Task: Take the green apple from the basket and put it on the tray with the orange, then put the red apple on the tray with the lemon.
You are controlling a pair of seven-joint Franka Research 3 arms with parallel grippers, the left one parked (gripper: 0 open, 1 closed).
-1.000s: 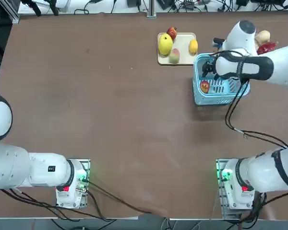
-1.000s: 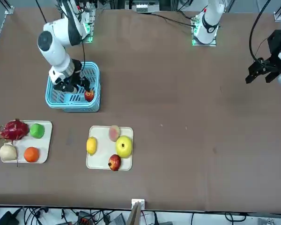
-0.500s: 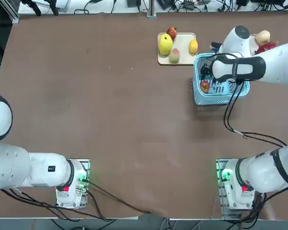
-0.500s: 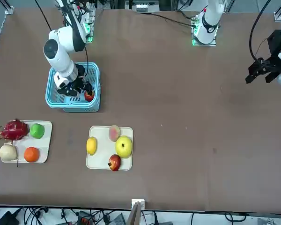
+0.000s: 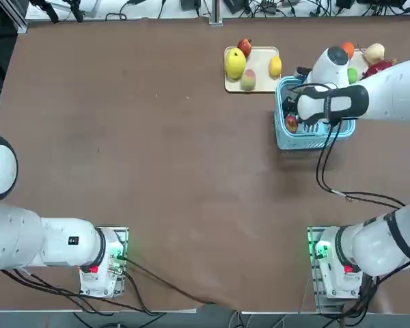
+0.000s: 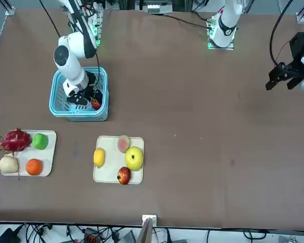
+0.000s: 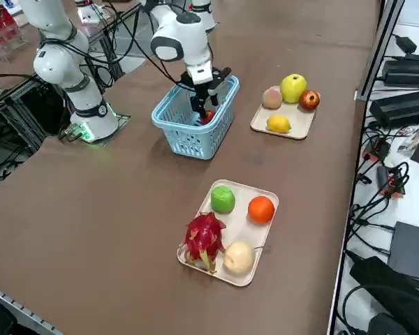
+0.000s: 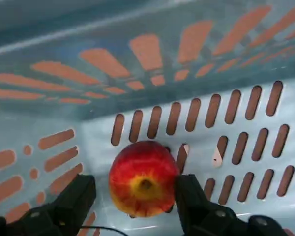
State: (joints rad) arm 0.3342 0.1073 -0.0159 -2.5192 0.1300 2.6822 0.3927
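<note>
Reaching down into the basket (image 6: 58, 107), we are holding our right gripper (image 8: 137, 196) around the red apple (image 8: 143, 178), one finger on each side of it. The fingers (image 8: 76, 199) are spread wide and are not yet pressing the fruit; whether the pads are grazing its skin we cannot tell. The apple is lying on the slatted basket floor, close to a side wall, and the basket's walls are hemming the gripper in on all sides.

The green apple (image 7: 223, 199) is already sitting on the tray (image 7: 265, 192) with the orange, beside the orange (image 7: 261, 209), a dark red lumpy fruit (image 7: 204, 239) and a pale beige round fruit (image 7: 239, 257). The tray with the lemon (image 6: 109, 174) is lying just past the basket, carrying the lemon (image 6: 99, 157), a bigger yellow fruit (image 6: 134, 158), a pink-green fruit (image 6: 123, 143) and a small dark red fruit (image 6: 123, 175), with bare room along one side.
</note>
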